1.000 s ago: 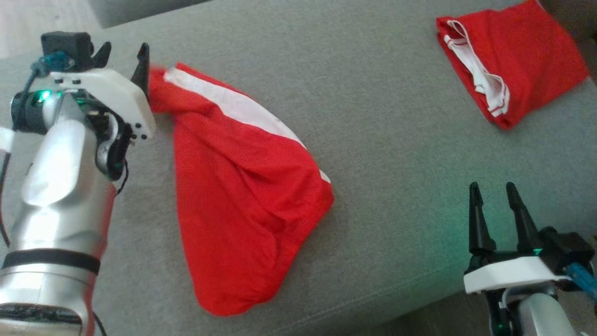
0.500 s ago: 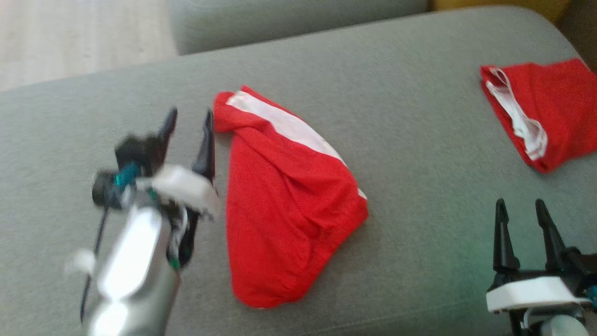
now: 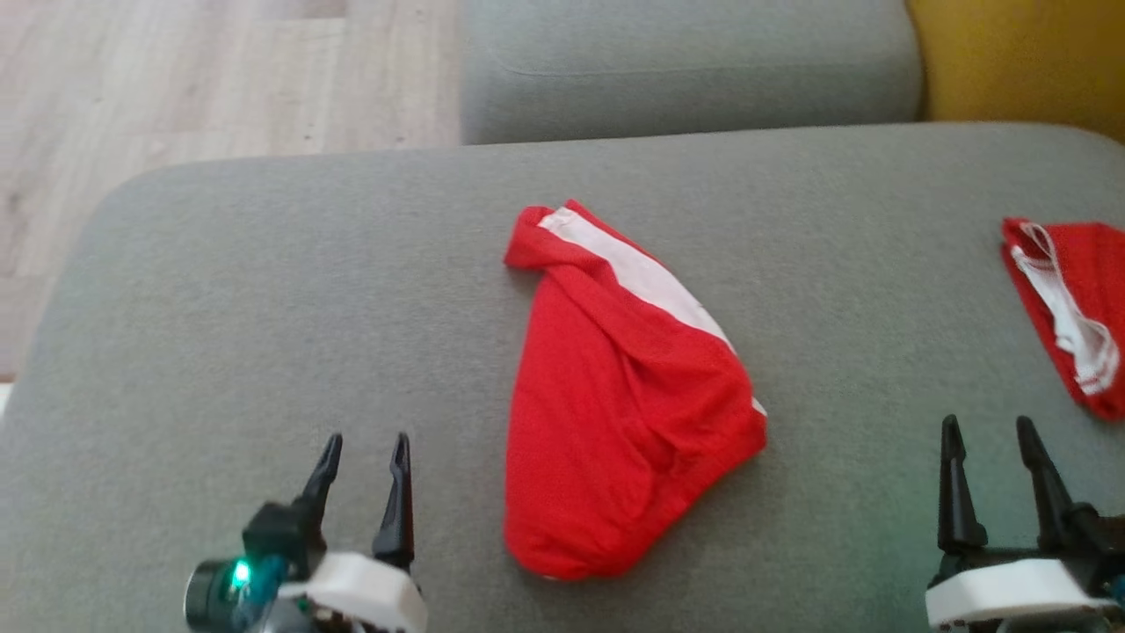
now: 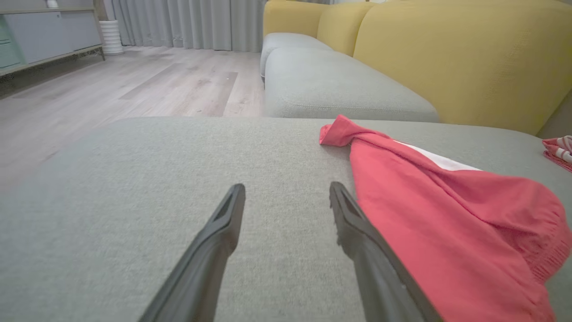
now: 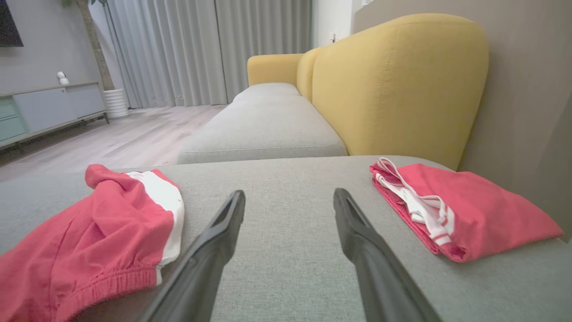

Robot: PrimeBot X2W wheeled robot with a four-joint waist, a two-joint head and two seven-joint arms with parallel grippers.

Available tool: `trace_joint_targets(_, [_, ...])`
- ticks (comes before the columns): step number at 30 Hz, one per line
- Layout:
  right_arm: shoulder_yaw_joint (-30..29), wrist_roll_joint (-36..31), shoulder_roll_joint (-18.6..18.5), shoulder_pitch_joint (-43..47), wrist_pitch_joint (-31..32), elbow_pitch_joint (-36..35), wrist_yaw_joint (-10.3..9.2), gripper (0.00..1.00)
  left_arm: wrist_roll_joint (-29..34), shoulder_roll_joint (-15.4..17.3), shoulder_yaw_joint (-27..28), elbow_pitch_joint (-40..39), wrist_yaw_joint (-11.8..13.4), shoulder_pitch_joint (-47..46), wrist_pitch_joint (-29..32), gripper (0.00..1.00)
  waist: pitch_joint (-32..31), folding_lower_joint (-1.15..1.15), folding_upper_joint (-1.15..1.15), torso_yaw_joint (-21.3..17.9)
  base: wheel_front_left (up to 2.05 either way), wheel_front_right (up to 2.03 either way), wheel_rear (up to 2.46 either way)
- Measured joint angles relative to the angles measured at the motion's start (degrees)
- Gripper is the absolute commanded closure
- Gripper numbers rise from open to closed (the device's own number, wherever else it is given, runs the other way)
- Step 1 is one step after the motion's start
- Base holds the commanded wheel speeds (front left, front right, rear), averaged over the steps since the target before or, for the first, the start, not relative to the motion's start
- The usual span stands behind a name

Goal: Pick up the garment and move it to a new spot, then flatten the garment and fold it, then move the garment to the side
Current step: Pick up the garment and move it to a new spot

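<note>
Withdrawn from the corner of the red shorts (image 3: 615, 413), the left fingers (image 3: 397, 501) stand spread and empty at lower left; the right fingers (image 3: 954, 492) are likewise open. The shorts lie crumpled mid-way on the grey sofa cushion (image 3: 264, 308), white stripe up, well apart from a folded red garment (image 3: 1068, 308) at the right.

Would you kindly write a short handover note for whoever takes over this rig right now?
The left end effector is open and empty, over the grey seat cushion, left of the red shorts.
The right end effector is open and empty, to their right.
The red shorts, with a white stripe, lie bunched mid-cushion, touched by neither.
A second red garment lies folded at the cushion's right.
Done: shorts set down. Left: flatten, fold, move aside.
</note>
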Motion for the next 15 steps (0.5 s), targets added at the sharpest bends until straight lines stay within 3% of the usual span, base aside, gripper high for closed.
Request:
trace_joint_targets(8, [1.01,-0.01,0.05,2.18,0.0,1.25,0.0,0.0,3.33,-0.23,3.18,-5.81,0.36,7.1,-0.01,0.0,-0.78,0.0,0.0,2.73,0.0,0.0,0.0])
trace_joint_targets(15, [1.97,-0.14,0.05,2.15,0.0,2.01,0.0,0.0,5.2,-1.54,5.28,-6.43,-1.63,7.54,-0.01,0.0,-0.73,0.0,0.0,3.06,0.0,0.0,0.0])
